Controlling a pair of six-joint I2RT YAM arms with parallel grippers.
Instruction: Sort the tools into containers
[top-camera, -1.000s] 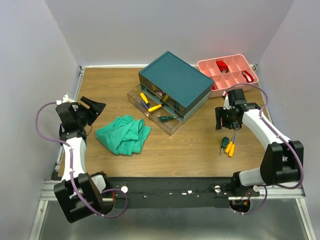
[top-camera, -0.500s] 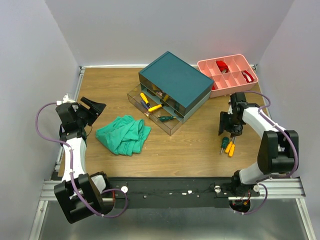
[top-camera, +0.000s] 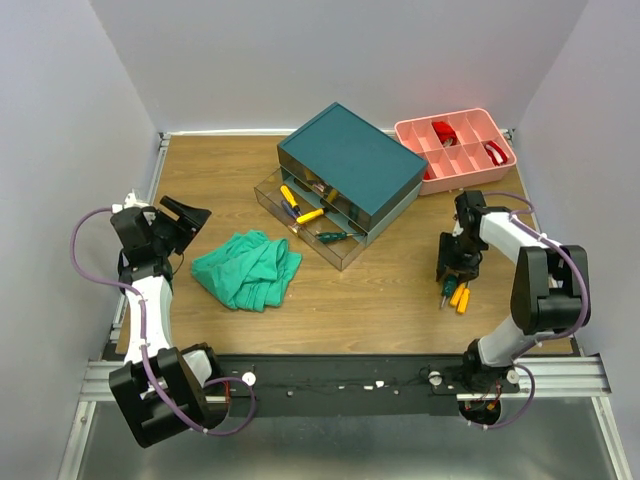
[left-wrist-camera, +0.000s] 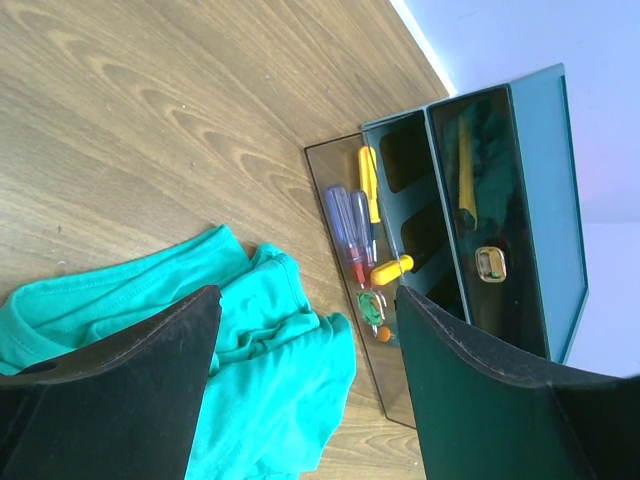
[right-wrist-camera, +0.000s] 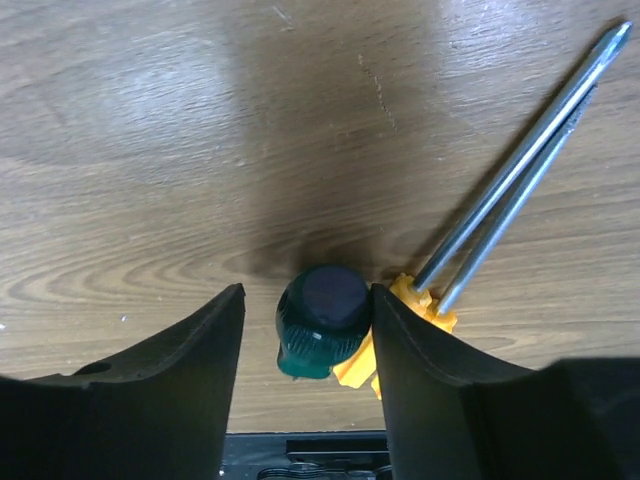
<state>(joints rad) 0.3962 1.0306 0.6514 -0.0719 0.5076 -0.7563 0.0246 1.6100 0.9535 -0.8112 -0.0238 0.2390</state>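
The dark teal box (top-camera: 350, 160) stands at the table's back middle with one clear drawer (top-camera: 322, 232) pulled out. The drawer holds yellow, green and red-and-blue screwdrivers (left-wrist-camera: 365, 225). Three more screwdrivers lie at the right front: a green-handled one (right-wrist-camera: 325, 318) and two orange-handled ones (right-wrist-camera: 420, 305) with long shafts. My right gripper (right-wrist-camera: 305, 335) is open and low over them. Its jaws stand either side of the green handle; the right finger touches it, the left finger stands apart. My left gripper (left-wrist-camera: 305, 340) is open and empty at the left, above the cloth's edge.
A crumpled green cloth (top-camera: 248, 268) lies left of the drawer. A pink compartment tray (top-camera: 470, 158) with red items stands at the back right, against the teal box. The table's right edge is close behind the right arm.
My right gripper has moved toward the near edge and down onto the three screwdrivers, ending with its jaws around the green handle. The left arm has not moved.
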